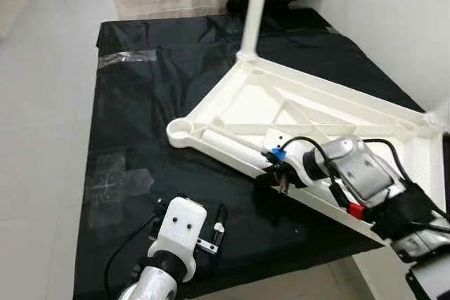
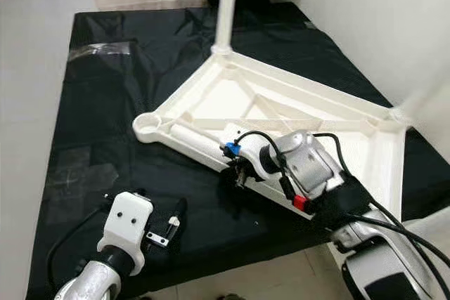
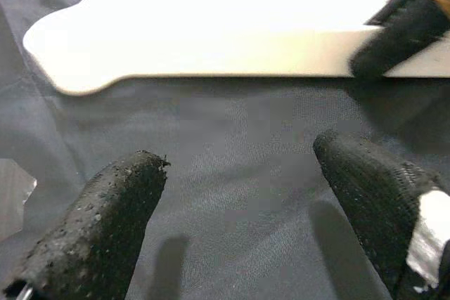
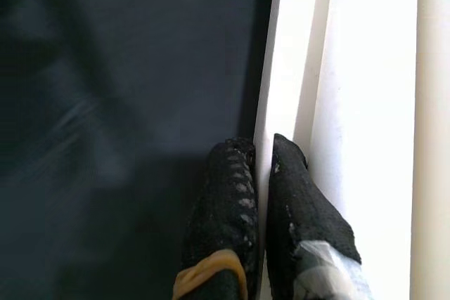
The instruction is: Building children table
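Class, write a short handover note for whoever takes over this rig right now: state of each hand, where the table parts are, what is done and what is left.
Right hand: shut on the near rim of the white tabletop, one finger on each side of the edge.
Left hand: open, holding nothing, above the black cloth just short of the tabletop's near corner.
Tabletop lies upside down on the cloth, ribs up.
Done: one white leg stands upright in the far corner socket.
Left: the near corner socket is empty; another white tube lies along the near rim. The right corner is blurred, cannot tell.

Grey tiled floor (image 1: 42, 103), white wall (image 1: 394, 19)
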Tool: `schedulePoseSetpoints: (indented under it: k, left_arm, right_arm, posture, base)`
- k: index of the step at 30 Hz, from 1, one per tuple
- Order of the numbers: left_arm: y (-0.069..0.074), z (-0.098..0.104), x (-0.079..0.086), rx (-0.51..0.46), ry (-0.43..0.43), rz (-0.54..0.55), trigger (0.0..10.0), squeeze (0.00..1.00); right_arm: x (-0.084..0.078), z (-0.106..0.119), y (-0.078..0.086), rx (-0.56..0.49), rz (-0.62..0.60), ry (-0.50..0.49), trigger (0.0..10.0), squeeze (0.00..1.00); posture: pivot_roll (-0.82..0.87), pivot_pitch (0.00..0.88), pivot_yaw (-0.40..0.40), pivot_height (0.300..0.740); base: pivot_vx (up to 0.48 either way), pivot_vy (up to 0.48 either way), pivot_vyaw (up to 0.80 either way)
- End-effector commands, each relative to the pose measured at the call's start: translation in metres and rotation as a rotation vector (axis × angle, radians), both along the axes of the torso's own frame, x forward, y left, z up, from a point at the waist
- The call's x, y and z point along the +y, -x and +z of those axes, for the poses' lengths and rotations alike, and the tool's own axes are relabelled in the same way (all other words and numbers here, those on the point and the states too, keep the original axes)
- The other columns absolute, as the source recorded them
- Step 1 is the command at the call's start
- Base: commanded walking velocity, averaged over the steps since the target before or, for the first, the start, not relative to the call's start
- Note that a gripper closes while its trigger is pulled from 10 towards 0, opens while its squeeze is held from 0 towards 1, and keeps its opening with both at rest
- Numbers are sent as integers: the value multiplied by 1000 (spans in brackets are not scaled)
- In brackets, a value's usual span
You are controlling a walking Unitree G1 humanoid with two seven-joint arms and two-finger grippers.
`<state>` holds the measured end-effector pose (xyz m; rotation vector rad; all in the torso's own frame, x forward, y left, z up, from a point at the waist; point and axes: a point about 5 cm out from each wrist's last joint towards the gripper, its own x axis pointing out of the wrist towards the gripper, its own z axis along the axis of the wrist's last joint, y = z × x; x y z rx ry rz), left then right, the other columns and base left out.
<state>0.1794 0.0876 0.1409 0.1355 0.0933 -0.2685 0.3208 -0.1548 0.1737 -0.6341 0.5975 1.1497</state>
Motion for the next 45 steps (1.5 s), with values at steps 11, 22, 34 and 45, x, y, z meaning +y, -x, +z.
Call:
schedulePoseSetpoints:
  k: [11, 22, 34, 45]
  left_arm:
    - [-1, -1, 1, -3, -16, -1, 10000, 0]
    - [-5, 16, -8, -55, 49, -48, 10000, 0]
    - [6, 32, -22, -57, 3, -274, 10000, 0]
    - [-13, 58, -2, -231, -10, -66, 10000, 0]
  right_arm:
    - [41, 16, 39, -19, 483, -189, 0, 0]
    - [40, 6, 45, -70, 557, -129, 0, 0]
    - [26, -14, 37, -110, 544, -30, 0, 0]
    - [24, -11, 45, -120, 651, -52, 0, 0]
  posture:
    - [97, 141, -90, 740]
    - [96, 143, -91, 740]
    - [104, 143, -94, 740]
    - [101, 144, -97, 740]
  base:
    - [0, 0, 0]
    - [0, 0, 0]
    - [0, 0, 0]
    - [0, 0, 0]
